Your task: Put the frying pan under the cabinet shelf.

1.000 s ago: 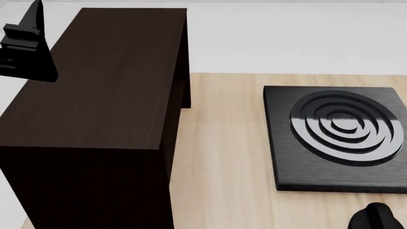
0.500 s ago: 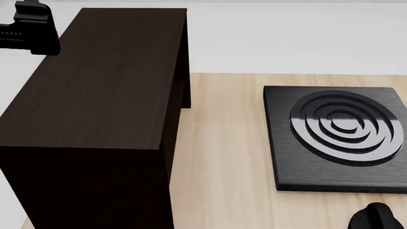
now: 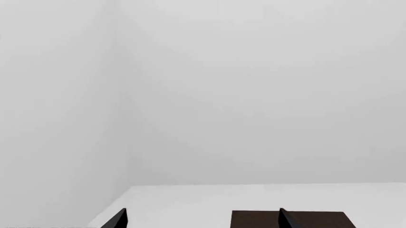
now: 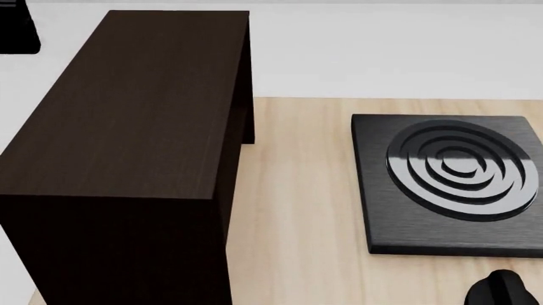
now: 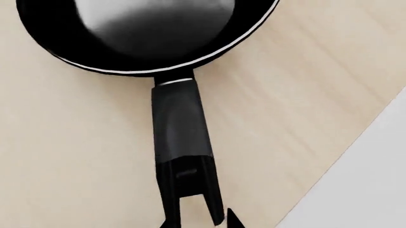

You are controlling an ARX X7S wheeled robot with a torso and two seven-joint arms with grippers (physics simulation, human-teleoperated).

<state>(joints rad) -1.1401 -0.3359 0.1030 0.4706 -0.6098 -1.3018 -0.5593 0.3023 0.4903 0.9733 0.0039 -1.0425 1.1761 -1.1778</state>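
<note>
The left arm [image 4: 17,28] is retreating off-view above the cabinet [image 4: 127,127], jaws apart, empty. The pan [image 5: 149,33] is lying on the table [image 5: 63,156]; the right gripper [image 5: 199,221] is hovering at its handle [image 5: 180,137], state indeterminable. Placement pending.

Dark wood-grain cabinet shelf [image 4: 127,152], matt
</note>
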